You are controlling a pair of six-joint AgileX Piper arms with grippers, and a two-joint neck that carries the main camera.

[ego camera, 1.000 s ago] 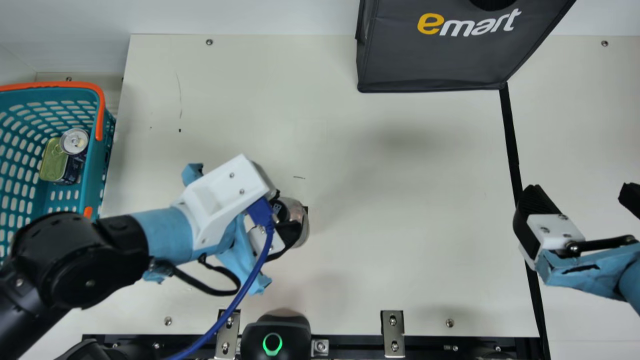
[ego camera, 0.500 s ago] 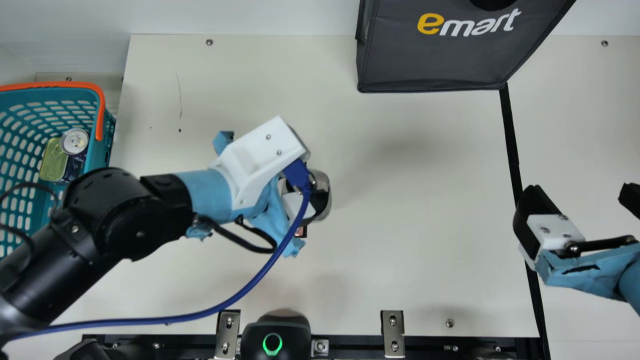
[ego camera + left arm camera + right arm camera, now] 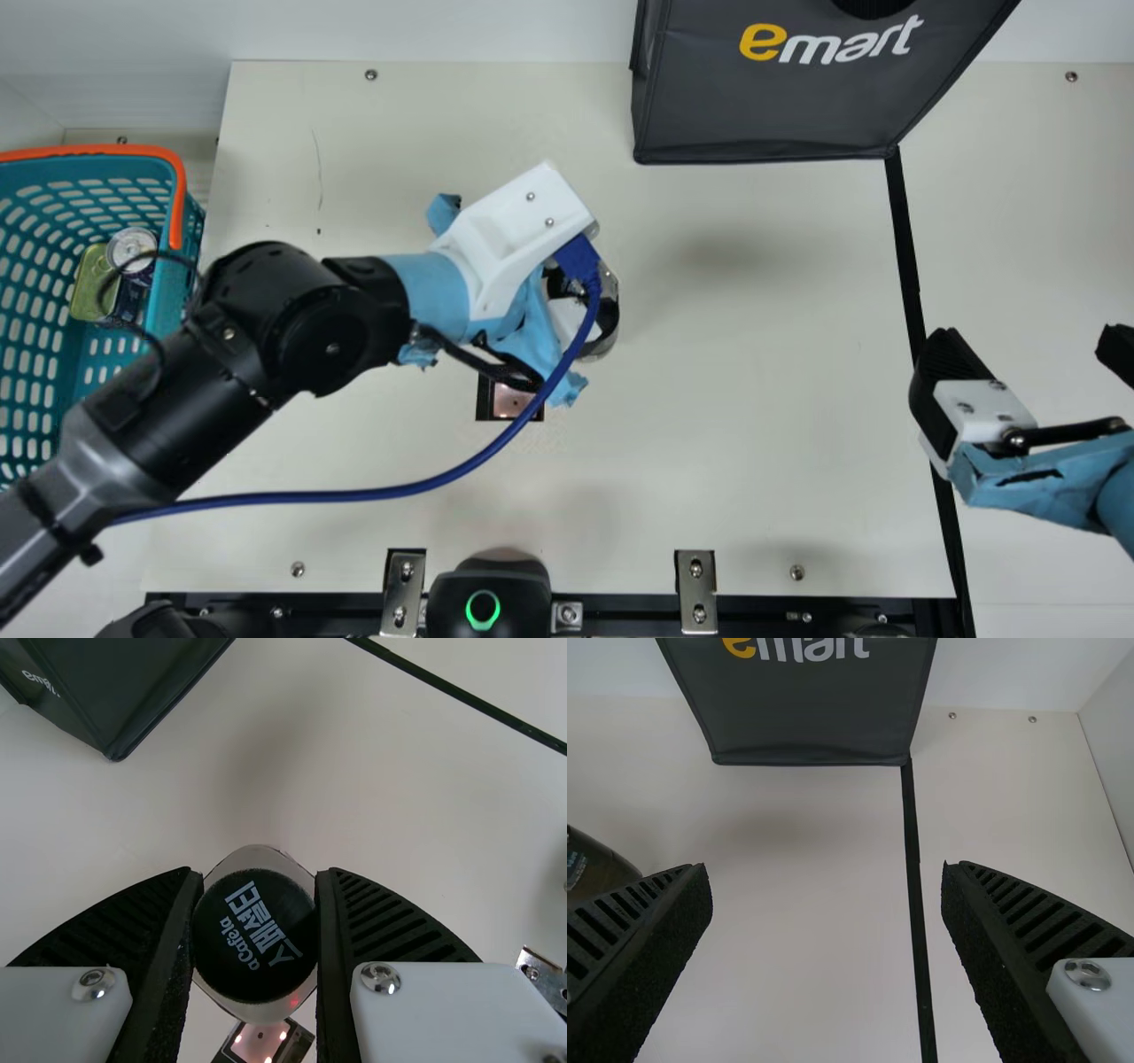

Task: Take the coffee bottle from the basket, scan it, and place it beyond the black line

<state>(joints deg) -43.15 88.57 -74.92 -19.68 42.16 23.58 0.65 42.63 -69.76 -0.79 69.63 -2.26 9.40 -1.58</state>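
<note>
In the main view my left gripper (image 3: 585, 310) is over the middle of the table, holding the coffee bottle (image 3: 609, 292), mostly hidden under the wrist. The left wrist view shows my left gripper (image 3: 255, 939) shut on the bottle's black cap (image 3: 257, 948), one finger on each side. My right gripper (image 3: 1028, 354) stands open near the black line (image 3: 904, 248) at the table's right, nothing between its fingers. In the right wrist view the right gripper (image 3: 824, 895) straddles the black line (image 3: 915, 877), and the bottle's dark body (image 3: 598, 870) shows at one edge.
The teal basket (image 3: 164, 292) with two cans stands at the far left. A dark grey bag (image 3: 771, 106) sits at the back. A scanner window (image 3: 512, 401) is set in the table behind the blue cable, and a black device (image 3: 489, 594) stands at the front edge.
My left gripper has moved right and toward the back with the bottle, uncovering the scanner window. My right arm has kept still.
</note>
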